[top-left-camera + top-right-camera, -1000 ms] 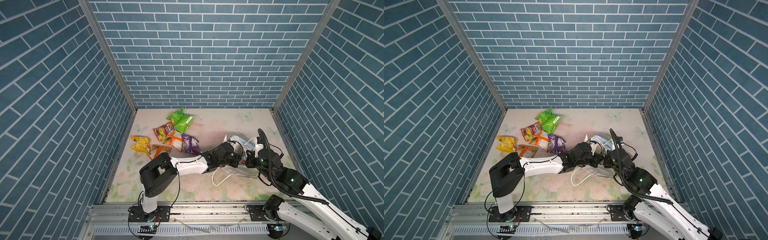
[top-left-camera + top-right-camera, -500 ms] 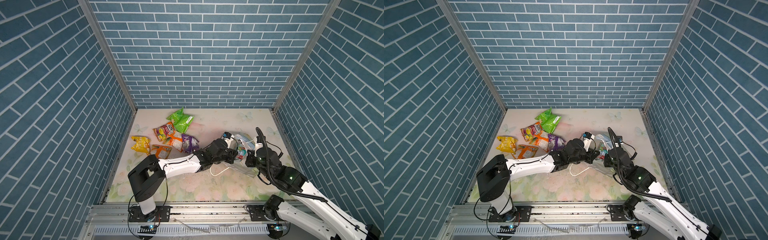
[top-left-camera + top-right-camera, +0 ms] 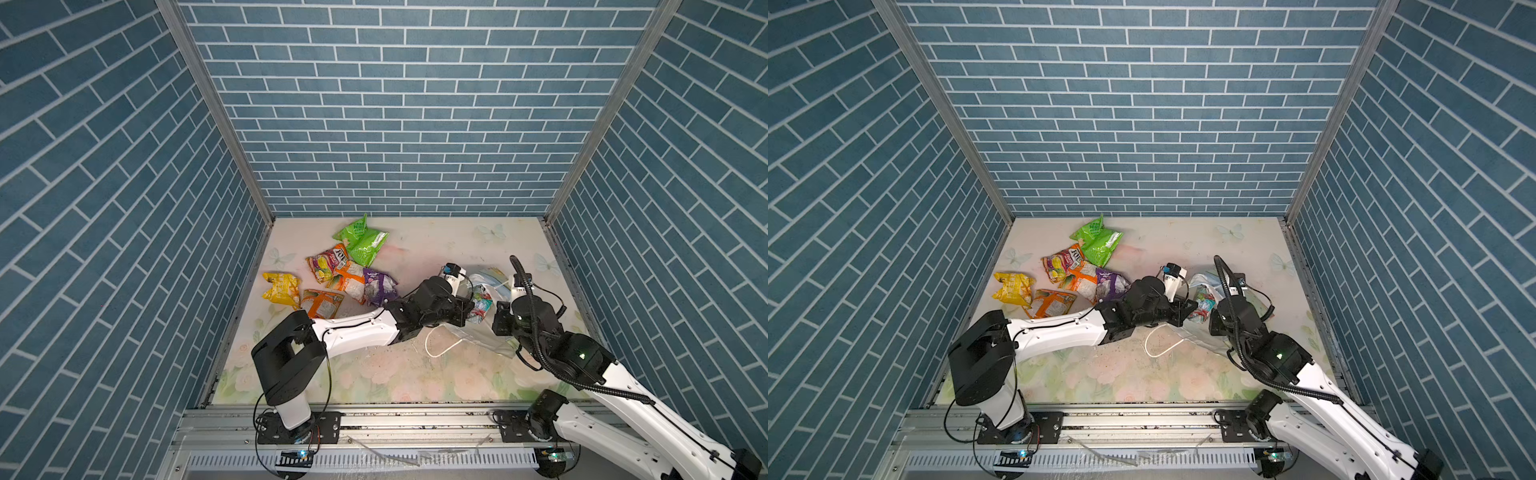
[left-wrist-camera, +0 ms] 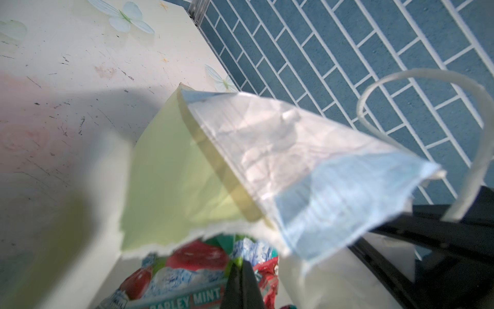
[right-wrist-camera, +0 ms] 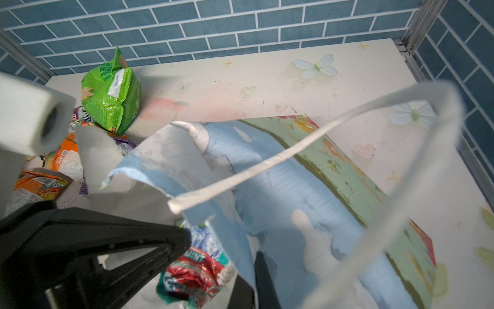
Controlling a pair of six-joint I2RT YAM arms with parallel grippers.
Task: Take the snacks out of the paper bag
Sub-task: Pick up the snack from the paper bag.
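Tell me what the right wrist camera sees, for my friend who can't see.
The right gripper pinches the edge of the paper bag, printed with blue sky. At its mouth the left gripper grips a red-and-teal mint packet; a green packet lies beyond.

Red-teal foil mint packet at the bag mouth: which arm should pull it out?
Left. The left gripper is shut on the red-teal foil mint packet; the right gripper pinches the wall of the sky-printed paper bag, steadying it.

Floral-print tabletop [image 3: 419, 249], blue brick-pattern walls [image 3: 395, 124], aluminium rail [image 3: 415, 420] along near edge.
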